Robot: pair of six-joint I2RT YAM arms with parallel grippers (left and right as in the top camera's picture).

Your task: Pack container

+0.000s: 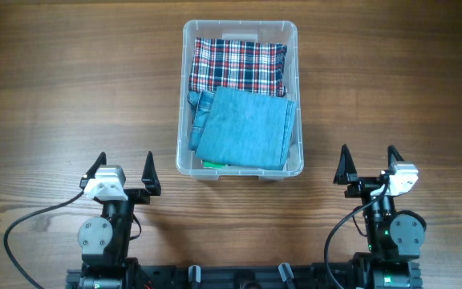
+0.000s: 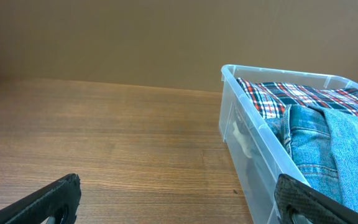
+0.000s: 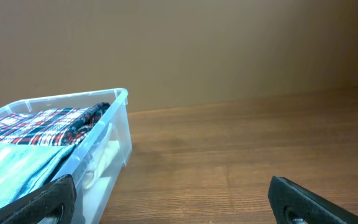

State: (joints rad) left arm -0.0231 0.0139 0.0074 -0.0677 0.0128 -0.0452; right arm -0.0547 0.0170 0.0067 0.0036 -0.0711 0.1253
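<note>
A: Where is the container [image 1: 215, 28]?
B: Mid-desk [image 1: 70, 80], beyond both arms, with folded denim [image 1: 243, 128] lying over plaid cloth [image 1: 239, 64] inside.
A: And the hands?
B: Left hand [image 1: 125, 158] and right hand [image 1: 368, 152] are spread wide and empty, clear of the bin.

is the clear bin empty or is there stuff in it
Not empty. The container holds a folded plaid cloth at its far end and folded denim overlapping it nearer the arms.
</note>
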